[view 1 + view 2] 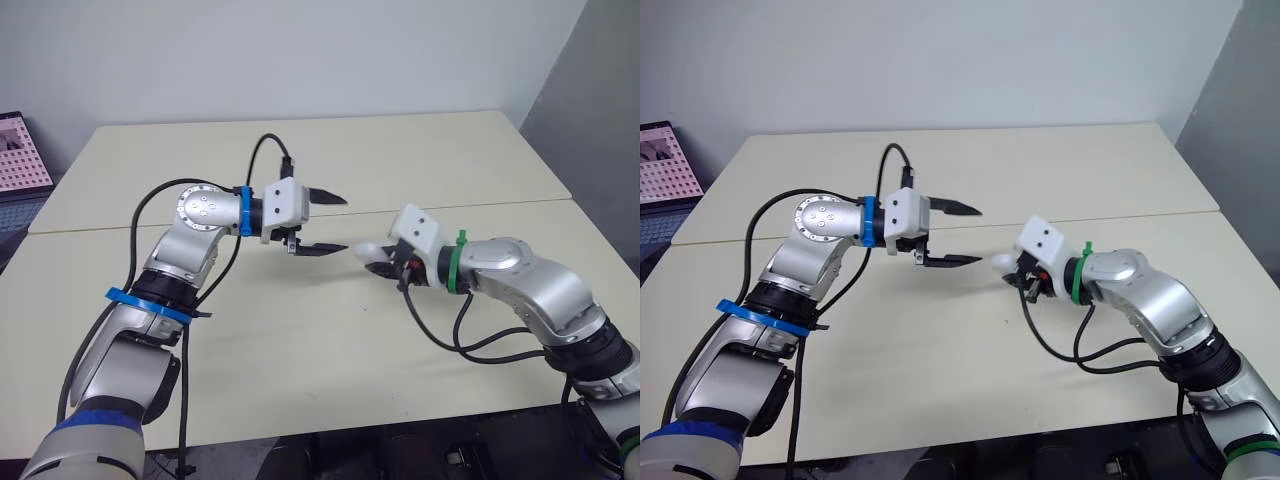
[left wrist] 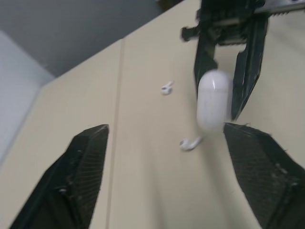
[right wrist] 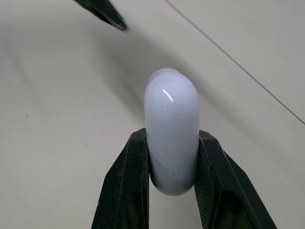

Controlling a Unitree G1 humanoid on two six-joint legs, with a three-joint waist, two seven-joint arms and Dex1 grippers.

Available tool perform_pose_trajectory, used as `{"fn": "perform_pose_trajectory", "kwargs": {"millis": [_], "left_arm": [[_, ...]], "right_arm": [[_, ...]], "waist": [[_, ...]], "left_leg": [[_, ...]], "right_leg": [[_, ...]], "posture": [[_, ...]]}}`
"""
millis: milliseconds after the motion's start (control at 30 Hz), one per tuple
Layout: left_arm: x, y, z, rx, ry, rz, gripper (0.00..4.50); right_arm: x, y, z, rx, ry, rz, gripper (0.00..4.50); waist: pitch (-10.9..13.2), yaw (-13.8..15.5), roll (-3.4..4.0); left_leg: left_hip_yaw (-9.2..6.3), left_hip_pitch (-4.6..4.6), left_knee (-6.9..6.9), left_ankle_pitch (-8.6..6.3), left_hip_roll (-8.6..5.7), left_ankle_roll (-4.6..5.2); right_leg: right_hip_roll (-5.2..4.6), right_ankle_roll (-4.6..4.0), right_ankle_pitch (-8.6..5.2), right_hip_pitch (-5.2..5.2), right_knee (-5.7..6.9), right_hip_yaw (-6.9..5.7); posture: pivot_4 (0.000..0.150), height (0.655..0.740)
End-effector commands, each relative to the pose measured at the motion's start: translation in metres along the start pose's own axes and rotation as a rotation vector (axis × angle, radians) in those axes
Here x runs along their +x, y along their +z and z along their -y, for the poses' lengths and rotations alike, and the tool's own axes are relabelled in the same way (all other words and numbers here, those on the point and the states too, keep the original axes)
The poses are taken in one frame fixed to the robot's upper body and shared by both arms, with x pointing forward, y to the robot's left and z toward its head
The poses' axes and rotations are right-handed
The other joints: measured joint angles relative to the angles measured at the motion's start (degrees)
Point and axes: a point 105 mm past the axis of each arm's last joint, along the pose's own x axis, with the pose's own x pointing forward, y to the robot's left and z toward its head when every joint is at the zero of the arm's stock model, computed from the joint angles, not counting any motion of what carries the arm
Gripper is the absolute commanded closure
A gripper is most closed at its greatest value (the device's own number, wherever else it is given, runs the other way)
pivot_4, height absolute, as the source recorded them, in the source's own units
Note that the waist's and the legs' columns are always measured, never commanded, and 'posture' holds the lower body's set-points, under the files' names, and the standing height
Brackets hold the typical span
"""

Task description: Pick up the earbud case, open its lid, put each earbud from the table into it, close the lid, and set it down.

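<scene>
The white earbud case (image 3: 171, 129) is held closed, well above the table, with my right gripper (image 1: 380, 262) shut on its lower half. My left gripper (image 1: 343, 224) hovers open a short way to the case's left, its fingertips pointing at the case without touching it. In the left wrist view the case (image 2: 214, 100) hangs between the right gripper's black fingers (image 2: 248, 71). Two white earbuds lie on the table beneath and beyond it, one earbud (image 2: 166, 88) farther off and the other earbud (image 2: 190, 143) nearer. One left fingertip (image 3: 102, 12) shows in the right wrist view.
The cream table (image 1: 300, 340) has a seam (image 1: 500, 207) running across its middle. A screen (image 1: 20, 150) stands off the table's far left corner. Grey walls close the back and right.
</scene>
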Motion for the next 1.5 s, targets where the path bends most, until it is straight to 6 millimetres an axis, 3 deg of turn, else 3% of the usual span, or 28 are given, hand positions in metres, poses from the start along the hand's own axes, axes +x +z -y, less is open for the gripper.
{"fn": "perform_pose_trajectory", "kwargs": {"millis": [33,67,100,533,700,1100,1267,1500], "left_arm": [[0.002,0.012,0.001,-0.011,-0.081,-0.023,1.89],[0.002,0.011,0.004,-0.004,-0.106,-0.035,2.21],[0.003,0.011,0.006,0.0,-0.129,-0.041,2.24],[0.02,0.015,0.01,0.034,-0.169,-0.039,2.24],[0.018,0.014,0.011,0.039,-0.175,-0.045,3.21],[0.017,0.014,0.006,0.049,-0.17,-0.055,3.21],[0.017,0.013,0.004,0.051,-0.154,-0.062,1.66],[0.019,0.014,0.003,0.05,-0.145,-0.063,1.62]], "right_arm": [[-0.004,0.021,0.001,-0.116,-0.012,0.036,3.66],[-0.004,0.023,0.002,-0.13,-0.014,0.035,3.66],[-0.005,0.025,0.001,-0.135,-0.014,0.038,3.66],[-0.005,0.035,0.0,-0.183,-0.029,0.034,3.66],[-0.005,0.027,0.0,-0.186,-0.03,0.01,3.66],[-0.007,0.023,0.002,-0.186,-0.036,-0.005,3.66],[-0.008,0.021,0.002,-0.179,-0.036,-0.008,3.66],[-0.009,0.02,0.002,-0.175,-0.039,-0.01,3.66]], "waist": [[0.0,0.0,0.0],[0.0,0.0,0.0],[0.0,0.0,0.0],[0.0,0.7,0.0],[0.0,0.7,0.0],[0.0,0.8,0.0],[0.0,0.8,0.0],[0.0,0.9,0.0]], "left_leg": [[-0.01,0.0,0.0,0.01,0.01,-0.02],[-0.04,0.0,0.0,0.03,0.01,-0.05],[-0.05,0.0,0.0,0.04,0.01,-0.06],[-0.08,-0.01,0.01,0.05,-0.04,-0.08],[-0.07,-0.01,0.01,0.05,-0.05,-0.08],[-0.07,-0.01,0.01,0.05,-0.05,-0.09],[-0.08,-0.01,0.01,0.05,-0.05,-0.09],[-0.08,-0.01,0.01,0.06,-0.05,-0.1]], "right_leg": [[0.0,0.0,0.0,0.0,0.0,0.01],[0.0,-0.01,0.0,0.0,0.0,0.0],[0.0,-0.01,0.0,0.01,0.0,-0.01],[-0.09,-0.02,0.01,0.01,0.01,-0.01],[-0.09,-0.02,0.01,0.0,0.01,0.0],[-0.09,-0.02,0.01,0.01,0.01,-0.01],[-0.09,-0.02,0.01,0.01,0.02,0.0],[-0.09,-0.02,0.02,0.01,0.02,-0.01]], "posture": [[0.15,0.74],[0.15,0.74],[0.15,0.74],[0.15,0.74],[0.15,0.74],[0.15,0.74],[0.15,0.74],[0.15,0.74]]}}
